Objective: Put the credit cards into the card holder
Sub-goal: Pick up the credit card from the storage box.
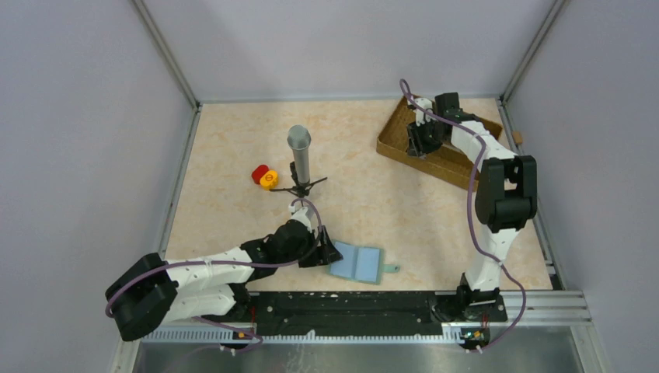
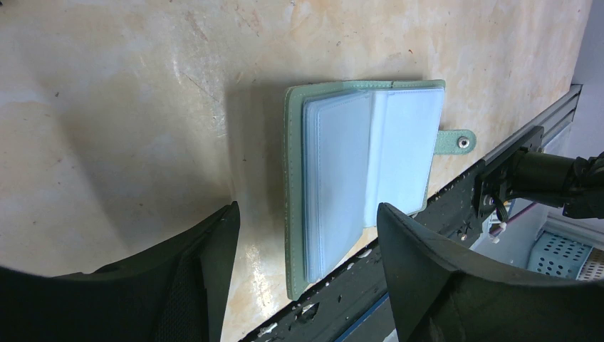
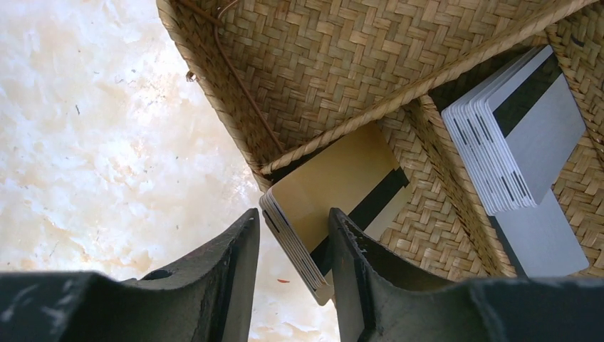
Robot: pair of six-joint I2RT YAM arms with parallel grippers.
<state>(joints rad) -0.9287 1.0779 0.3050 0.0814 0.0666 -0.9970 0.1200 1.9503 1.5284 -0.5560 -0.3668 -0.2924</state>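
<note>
The card holder [image 1: 357, 264] lies open near the table's front edge, its light blue panels [image 2: 356, 164] facing up and its tab [image 2: 456, 141] pointing right. My left gripper [image 2: 308, 208] is open, with one finger on each side of the holder's near end and a gap between them and it. In the right wrist view a stack of tan-gold credit cards [image 3: 342, 182] with a black stripe leans at the tray's corner. My right gripper [image 3: 293, 214] straddles the stack's edge, close to the right finger, with a gap at the left one. Silvery grey cards [image 3: 520, 128] fill another compartment.
The brown woven tray [image 1: 388, 144] stands at the back right, and its bare bottom [image 3: 320, 64] shows beside the cards. A grey cylinder on a small tripod [image 1: 299, 155] stands mid-table, with red and yellow pieces [image 1: 264, 176] to its left. A black rail [image 2: 399, 285] runs along the front edge.
</note>
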